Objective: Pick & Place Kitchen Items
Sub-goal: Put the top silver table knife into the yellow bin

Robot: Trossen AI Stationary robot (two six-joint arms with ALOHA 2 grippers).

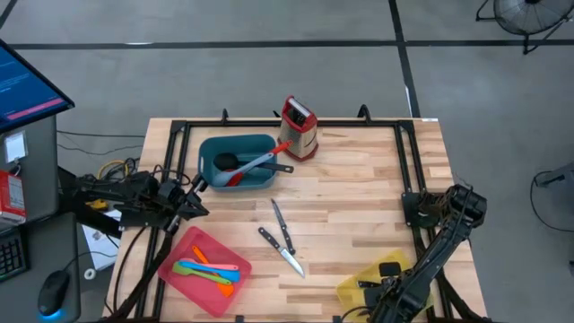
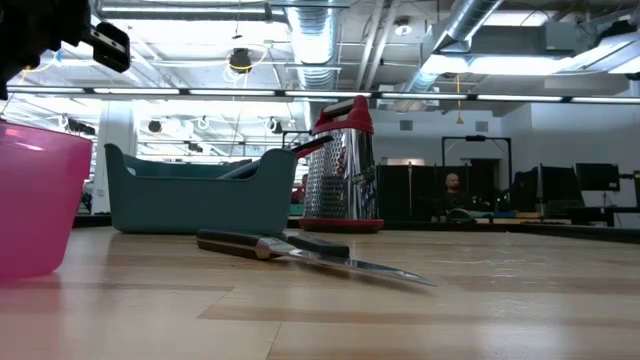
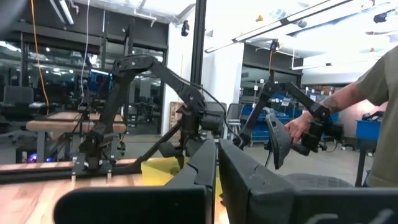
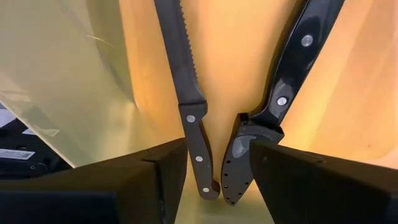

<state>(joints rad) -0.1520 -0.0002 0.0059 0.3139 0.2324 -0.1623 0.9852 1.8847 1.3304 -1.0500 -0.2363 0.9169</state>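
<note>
Right tool [image 4: 214, 171] sits low over the yellow tray [image 1: 363, 283] at the desk's 5 o'clock corner. Fingers parted, a moderate gap, gripping nothing. Two black-handled knives lie in the tray just ahead of the fingers: a serrated knife [image 4: 186, 93] and a second knife [image 4: 286, 74] with a riveted handle, the first's handle end and the second's tip nearly meeting in the gap between the fingers. Cannot tell whether the fingers touch either handle.

Left tool [image 1: 193, 199] hangs at the desk's 9 o'clock edge, fingers closed together, empty.

Two more knives [image 1: 280, 235] lie flat on the bare desk [image 1: 359, 179] near its centre, close together, blades pointing opposite ways. The low view shows them lying side by side in front of the teal tray.

Teal tray [image 1: 235, 161] at 11 o'clock holds a black ladle [image 1: 224, 162], a red spoon [image 1: 242, 172] and a grey spoon [image 1: 265, 163], handles leaning over the rim toward 3 o'clock. Grater [image 1: 299, 128] with a red top stands upright at 12 o'clock, just beside that tray.

Pink tray [image 1: 193, 247] at 7 o'clock holds small plastic utensils [image 1: 211, 271], green, blue, orange and pink, piled together.
</note>
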